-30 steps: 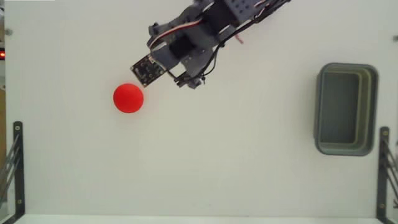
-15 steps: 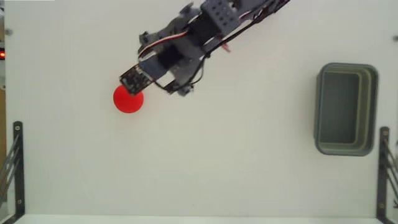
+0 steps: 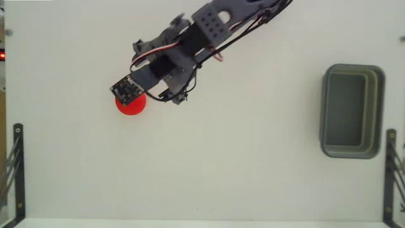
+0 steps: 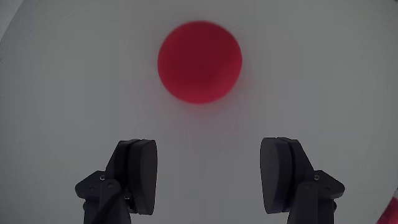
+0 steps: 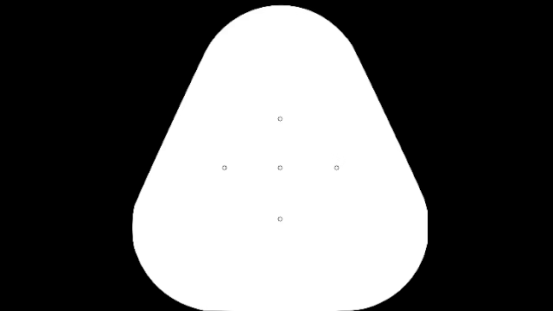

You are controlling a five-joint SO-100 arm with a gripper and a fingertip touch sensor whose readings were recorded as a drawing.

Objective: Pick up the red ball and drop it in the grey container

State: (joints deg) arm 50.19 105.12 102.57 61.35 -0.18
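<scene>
Jaws (image 4: 208,177) spread wide, empty — red ball (image 4: 199,61) just ahead on tabletop (image 3: 240,164); grey container (image 3: 352,110) well apart.

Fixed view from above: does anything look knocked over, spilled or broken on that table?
Nothing stands out. The red ball sits whole on the white table, the grey container stands upright and empty at the right, and the gripper is open short of the ball.
</scene>
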